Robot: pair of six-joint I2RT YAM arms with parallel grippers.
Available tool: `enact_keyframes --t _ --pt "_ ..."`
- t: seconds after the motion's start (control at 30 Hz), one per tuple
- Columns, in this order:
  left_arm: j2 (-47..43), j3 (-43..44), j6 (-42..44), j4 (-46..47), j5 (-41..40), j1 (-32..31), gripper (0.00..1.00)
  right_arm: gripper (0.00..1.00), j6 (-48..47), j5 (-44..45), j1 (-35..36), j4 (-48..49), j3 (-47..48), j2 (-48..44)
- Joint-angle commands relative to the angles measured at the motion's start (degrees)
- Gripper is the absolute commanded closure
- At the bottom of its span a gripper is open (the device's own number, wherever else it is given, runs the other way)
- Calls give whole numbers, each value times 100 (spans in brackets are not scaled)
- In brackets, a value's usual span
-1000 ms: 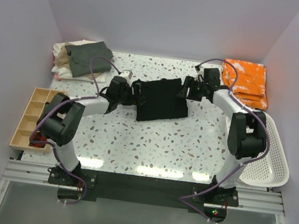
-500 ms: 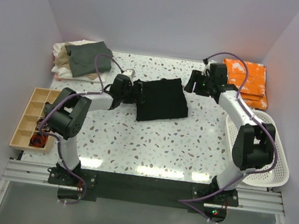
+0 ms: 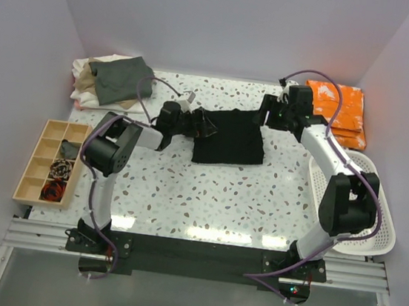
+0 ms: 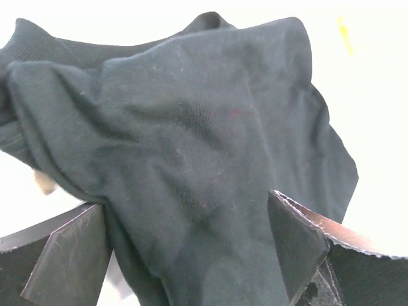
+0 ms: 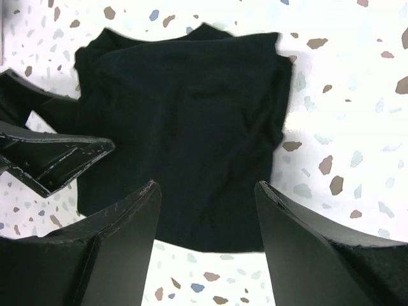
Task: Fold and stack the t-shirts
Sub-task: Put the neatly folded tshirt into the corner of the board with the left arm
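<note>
The black t-shirt (image 3: 230, 138) lies folded into a rough rectangle at mid-table. My left gripper (image 3: 206, 126) is at its left edge, jaws wide apart, with bunched black cloth (image 4: 191, 127) lying between the fingers (image 4: 299, 242). My right gripper (image 3: 262, 118) hovers by the shirt's far right corner, open and holding nothing. In the right wrist view the black shirt (image 5: 185, 115) lies flat beyond the right gripper (image 5: 207, 185), with the left gripper's fingers (image 5: 44, 159) at its side. The folded grey-green, tan and cream shirts (image 3: 110, 82) are stacked at the back left.
An orange cloth (image 3: 336, 113) lies at the back right. A white plastic basket (image 3: 367, 218) sits at the right edge beside the right arm. A wooden compartment tray (image 3: 46, 157) holding small items stands at the left edge.
The left gripper has moved right to the shirt's left edge, and the shirt has shifted right and squared up. The right gripper has pulled back towards the far right corner.
</note>
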Motion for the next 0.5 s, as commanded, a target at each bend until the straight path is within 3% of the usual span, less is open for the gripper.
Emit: enact_keyframes --t 0.0,0.03,0.1,0.13,0.17,0.47 --pt "753 381 -672 587 865 -116 0 35 -81 -29 -43 35 118 214" --pt "954 487 -777 632 978 -125 6 35 -81 -38 -35 35 118 232" --pt "1140 846 -892 667 1076 -125 52 35 -89 -38 -52 35 127 267" --pt "1298 979 -988 615 1076 -125 81 35 -89 -55 -43 17 118 302" --pt "1386 1277 -1024 554 1093 -125 100 35 -81 -64 -52 26 118 311" --pt "1502 2447 -559 -360 1085 -151 100 35 -81 -3 -61 9 39 267"
